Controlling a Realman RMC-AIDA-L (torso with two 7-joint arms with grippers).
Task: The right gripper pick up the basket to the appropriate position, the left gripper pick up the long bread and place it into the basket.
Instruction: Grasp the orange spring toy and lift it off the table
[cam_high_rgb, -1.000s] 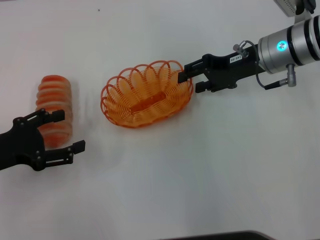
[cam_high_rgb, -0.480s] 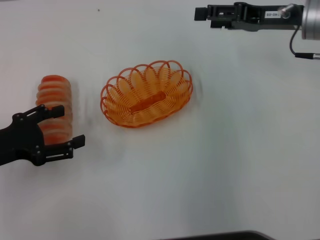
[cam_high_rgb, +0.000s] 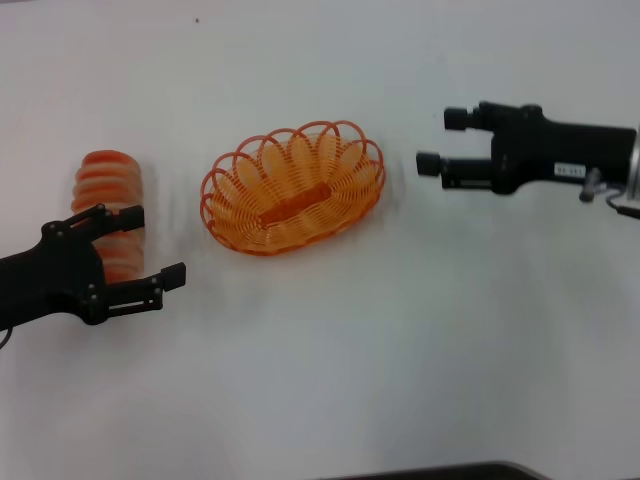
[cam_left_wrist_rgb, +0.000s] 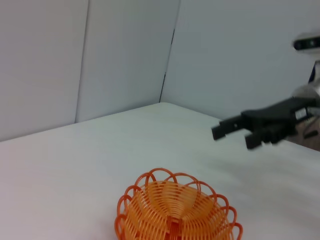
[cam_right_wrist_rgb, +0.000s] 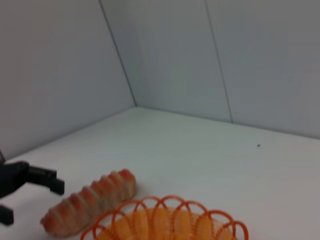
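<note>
The orange woven basket (cam_high_rgb: 293, 188) stands empty on the white table, mid-view. My right gripper (cam_high_rgb: 443, 141) is open and empty, just right of the basket's rim and apart from it. The long striped bread (cam_high_rgb: 105, 195) lies at the far left. My left gripper (cam_high_rgb: 152, 245) is open at the bread's near end, one finger over the loaf and one to its right. The left wrist view shows the basket (cam_left_wrist_rgb: 175, 212) and, beyond it, the right gripper (cam_left_wrist_rgb: 234, 136). The right wrist view shows the bread (cam_right_wrist_rgb: 90, 202), the basket (cam_right_wrist_rgb: 170, 222) and the left gripper (cam_right_wrist_rgb: 30, 200).
The white table (cam_high_rgb: 330, 350) spreads on all sides. Pale walls (cam_left_wrist_rgb: 100, 55) rise beyond the table's far edges. A dark edge (cam_high_rgb: 430, 472) shows at the bottom of the head view.
The right gripper left the basket's right rim, swung far away, and now hovers open to the basket's right. The basket stayed put. The left gripper shifted slightly right along the bread's near end.
</note>
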